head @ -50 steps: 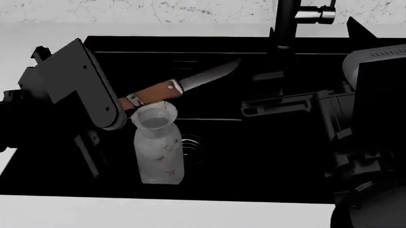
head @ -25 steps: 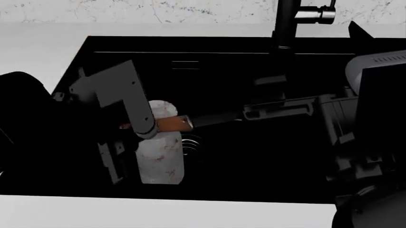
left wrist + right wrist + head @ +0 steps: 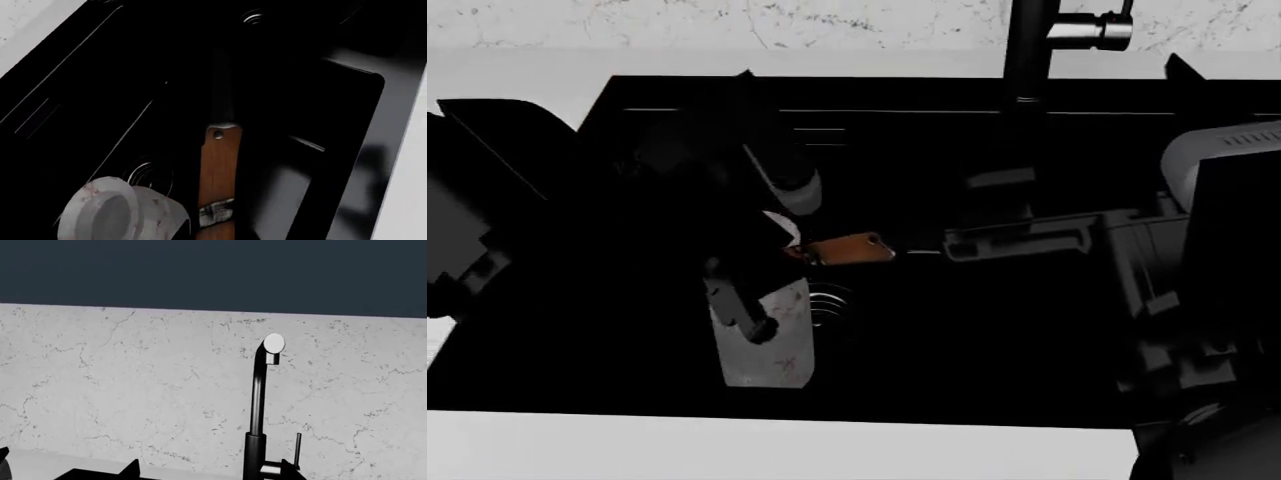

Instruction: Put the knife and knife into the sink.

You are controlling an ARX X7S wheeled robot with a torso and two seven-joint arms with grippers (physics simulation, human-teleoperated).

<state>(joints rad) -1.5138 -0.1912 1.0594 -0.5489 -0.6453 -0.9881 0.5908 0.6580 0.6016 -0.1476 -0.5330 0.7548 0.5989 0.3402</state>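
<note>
A: Left wrist view: knife [image 3: 219, 185], wooden-handled, points straight away from the camera over the sink [image 3: 347, 95], beside the vase [image 3: 117, 215].

B: Left gripper [image 3: 777, 240] nearer, apparently clamping it; right gripper's jaws unseen, cannot tell.

Vase [image 3: 767, 335] standing in sink [image 3: 988, 340] at seven o'clock, crowding left drain [image 3: 150, 172]; faucet [image 3: 1028, 60] blocking twelve o'clock; basin lying open toward three.

place: a kitchen
sink: large matte-black basin [image 3: 961, 95] sunk in a pale counter [image 3: 694, 445]
faucet: tall black one [image 3: 257, 405] behind it
wall: white marble-veined backsplash [image 3: 133, 380]
</note>
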